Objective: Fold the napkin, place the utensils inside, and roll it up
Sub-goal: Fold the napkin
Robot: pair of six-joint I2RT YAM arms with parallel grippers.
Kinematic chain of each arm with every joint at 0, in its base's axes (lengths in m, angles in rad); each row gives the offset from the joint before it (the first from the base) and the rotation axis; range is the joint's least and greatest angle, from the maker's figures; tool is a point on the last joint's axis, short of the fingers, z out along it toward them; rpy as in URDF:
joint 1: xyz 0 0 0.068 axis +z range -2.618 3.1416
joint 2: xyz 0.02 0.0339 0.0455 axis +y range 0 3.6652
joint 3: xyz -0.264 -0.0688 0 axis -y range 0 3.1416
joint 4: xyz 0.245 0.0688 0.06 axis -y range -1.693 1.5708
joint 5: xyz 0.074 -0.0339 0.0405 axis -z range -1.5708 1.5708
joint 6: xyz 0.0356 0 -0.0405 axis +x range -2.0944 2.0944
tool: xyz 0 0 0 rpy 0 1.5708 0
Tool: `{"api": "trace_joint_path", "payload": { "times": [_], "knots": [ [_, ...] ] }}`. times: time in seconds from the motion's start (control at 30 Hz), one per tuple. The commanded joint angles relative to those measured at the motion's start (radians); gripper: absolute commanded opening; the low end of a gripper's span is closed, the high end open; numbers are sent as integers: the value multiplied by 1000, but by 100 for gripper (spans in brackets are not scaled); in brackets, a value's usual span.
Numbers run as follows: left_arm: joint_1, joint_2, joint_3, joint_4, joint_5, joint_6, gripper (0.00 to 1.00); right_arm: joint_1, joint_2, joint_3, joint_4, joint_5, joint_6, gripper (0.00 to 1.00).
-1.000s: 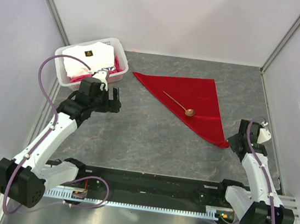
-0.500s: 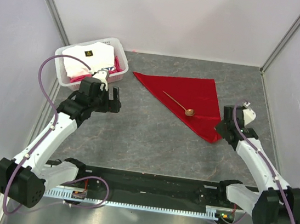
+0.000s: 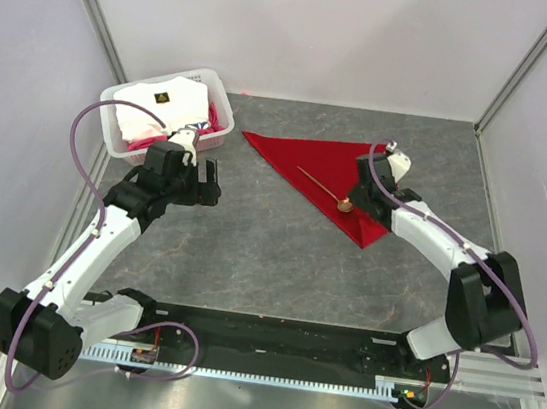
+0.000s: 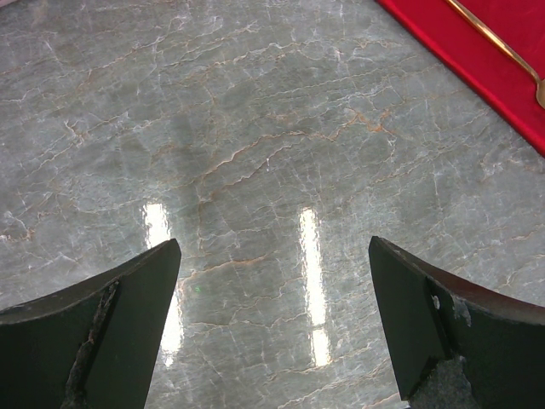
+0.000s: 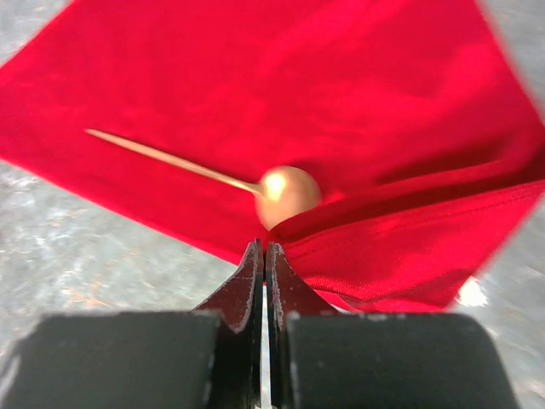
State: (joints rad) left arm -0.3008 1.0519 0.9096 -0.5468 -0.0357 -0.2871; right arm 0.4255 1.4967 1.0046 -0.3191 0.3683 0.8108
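The right wrist's view showed right fingers (image 5: 249, 285) clenched on the folded napkin (image 5: 298, 77) beside the spoon (image 5: 288, 192); left fingers (image 4: 102, 328) gaped over worktop (image 4: 255, 128).

napkin (image 5: 341, 85): red cloth, soft, slight sheen. spoon (image 5: 285, 194): gold, smooth, glossy bowl, looks like metal. table (image 4: 255, 170): grey marbled top, polished, reflects lights.

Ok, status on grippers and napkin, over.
Left gripper open over table. Right gripper shut on plain red cloth napkin corner, beside small gold metal spoon. Nothing obstructing.
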Motion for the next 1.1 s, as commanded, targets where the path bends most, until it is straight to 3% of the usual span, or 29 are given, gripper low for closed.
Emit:
{"api": "trace_joint_path", "payload": {
  "times": [0.0,0.37,1.07],
  "knots": [
    [-6,-12,26,7,-18,26,100,36,101,98,115,-20,-13,0],
    [-6,-12,26,7,-15,25,100,117,292,272,184,-69,-18,0],
    [-6,-10,26,7,-15,26,100,142,481,473,207,-114,-39,0]
  ]
}}
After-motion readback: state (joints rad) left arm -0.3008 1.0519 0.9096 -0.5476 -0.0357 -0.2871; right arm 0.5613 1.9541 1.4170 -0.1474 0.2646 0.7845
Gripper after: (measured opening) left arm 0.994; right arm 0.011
